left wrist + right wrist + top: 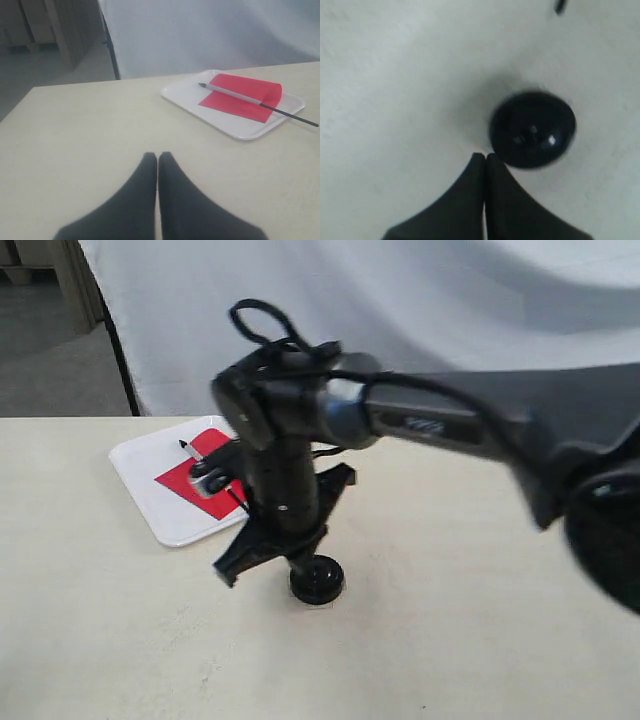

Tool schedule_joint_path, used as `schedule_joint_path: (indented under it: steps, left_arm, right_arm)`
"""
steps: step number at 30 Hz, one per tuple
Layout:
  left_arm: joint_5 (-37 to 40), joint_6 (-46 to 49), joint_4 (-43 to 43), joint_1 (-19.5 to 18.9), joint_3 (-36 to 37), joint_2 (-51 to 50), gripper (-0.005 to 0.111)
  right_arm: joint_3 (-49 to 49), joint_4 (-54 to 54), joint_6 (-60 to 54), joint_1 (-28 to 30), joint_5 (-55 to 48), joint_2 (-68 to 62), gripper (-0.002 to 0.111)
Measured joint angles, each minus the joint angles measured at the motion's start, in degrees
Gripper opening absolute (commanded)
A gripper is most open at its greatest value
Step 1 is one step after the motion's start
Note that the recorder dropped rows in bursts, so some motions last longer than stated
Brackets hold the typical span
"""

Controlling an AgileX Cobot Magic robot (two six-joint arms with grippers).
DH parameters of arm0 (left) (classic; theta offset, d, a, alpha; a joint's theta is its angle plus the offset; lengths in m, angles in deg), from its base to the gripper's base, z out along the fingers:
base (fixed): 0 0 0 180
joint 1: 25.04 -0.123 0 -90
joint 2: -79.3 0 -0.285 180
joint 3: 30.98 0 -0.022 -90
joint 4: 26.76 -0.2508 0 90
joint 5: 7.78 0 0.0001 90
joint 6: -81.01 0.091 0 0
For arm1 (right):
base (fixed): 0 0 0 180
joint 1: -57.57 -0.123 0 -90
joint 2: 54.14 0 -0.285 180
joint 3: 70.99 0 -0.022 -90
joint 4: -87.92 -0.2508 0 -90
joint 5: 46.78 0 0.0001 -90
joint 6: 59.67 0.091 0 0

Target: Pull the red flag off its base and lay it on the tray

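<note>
Right gripper (484, 156) shut tight, empty, tips just beside base (532, 129), mid-desk. Left gripper (157, 156) shut, empty, over bare desk. Red flag (240, 95) flat on tray (185, 95) near far edge, pole end overhanging rim. Looks placed. Retract right straight up, no sideways sweep: could clip base or pole.

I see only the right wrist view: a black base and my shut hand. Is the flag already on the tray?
Observer: Yes. The flag lies flat on the tray.
Operator: Is all of it inside?
Observer: No. Its thin pole end sticks out over the rim.
Operator: And the left hand?
Observer: The left hand is shut and empty, apart from the tray.
</note>
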Motion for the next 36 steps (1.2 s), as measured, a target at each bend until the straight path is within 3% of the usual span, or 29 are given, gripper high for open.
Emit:
schedule_joint_path:
  steps: [4, 9, 15, 20, 27, 36]
  left_arm:
    - [0.0, 0.0, 0.0, 0.0, 0.0, 0.0, 0.001]
    - [0.0, 0.0, 0.0, 0.0, 0.0, 0.0, 0.001]
    - [0.0, 0.0, 0.0, 0.0, 0.0, 0.0, 0.001]
    - [0.0, 0.0, 0.0, 0.0, 0.0, 0.0, 0.001]
    - [0.0, 0.0, 0.0, 0.0, 0.0, 0.0, 0.001]
    - [0.0, 0.0, 0.0, 0.0, 0.0, 0.0, 0.001]
  right_arm:
    - [19.53, -0.22, 2.31, 6.62, 10.31, 13.45, -0.001]
    - [40.68, -2.95, 3.63, 20.96, 21.94, 31.3, -0.001]
    - [56.67, -5.26, 3.95, 40.99, 30.91, 51.68, -0.001]
    - [66.31, -5.19, 4.61, 51.06, 40.96, 67.19, -0.001]
    - [74.76, -5.19, 5.82, 53.28, 54.37, 86.1, -0.001]
    - [82.79, -6.03, 6.88, 53.28, 61.84, 110.14, -0.001]
